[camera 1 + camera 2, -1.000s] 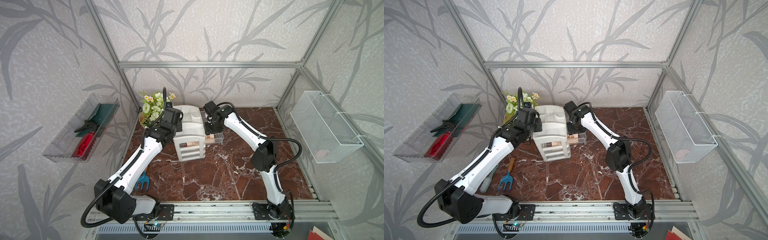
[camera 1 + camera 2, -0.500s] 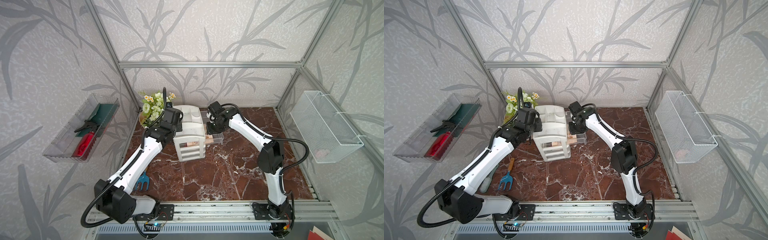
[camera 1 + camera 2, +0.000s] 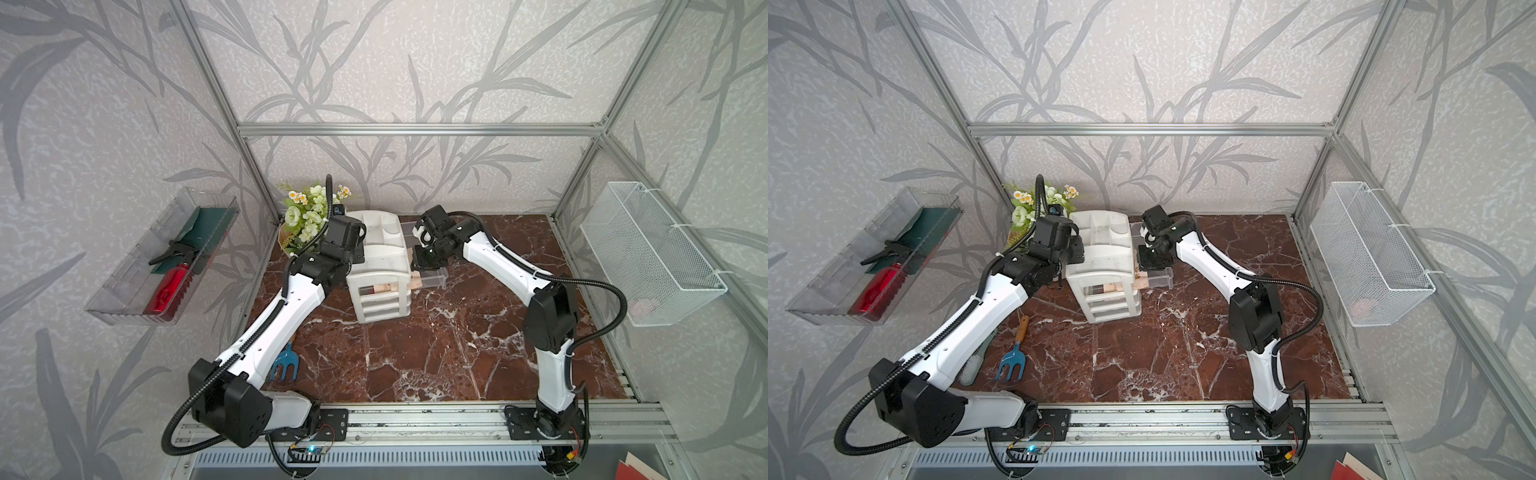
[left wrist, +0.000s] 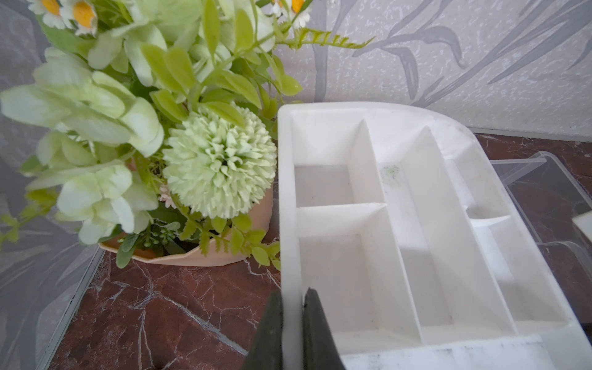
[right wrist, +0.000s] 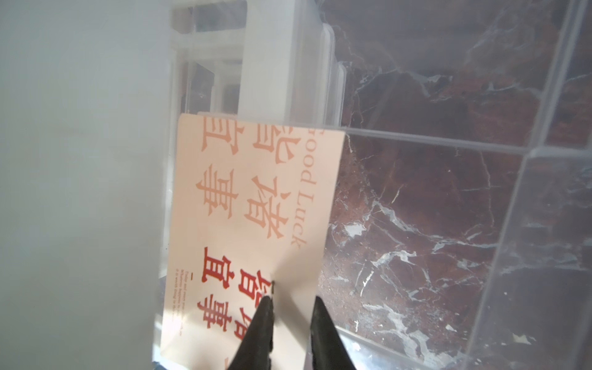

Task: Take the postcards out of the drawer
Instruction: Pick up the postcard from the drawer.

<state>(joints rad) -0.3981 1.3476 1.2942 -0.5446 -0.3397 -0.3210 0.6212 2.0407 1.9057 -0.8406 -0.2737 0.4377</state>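
Left hand (image 4: pixel 292 296): pinching side wall of white organiser (image 3: pixel 384 266). Right hand (image 5: pixel 293 302): fingers slightly apart at end of beige postcard (image 5: pixel 253 192); cannot tell whether it grips. Postcard lies in see-through drawer (image 3: pixel 435 279), at the end nearest the organiser; drawer sticks out of organiser's side over marbled surface (image 3: pixel 415 353)
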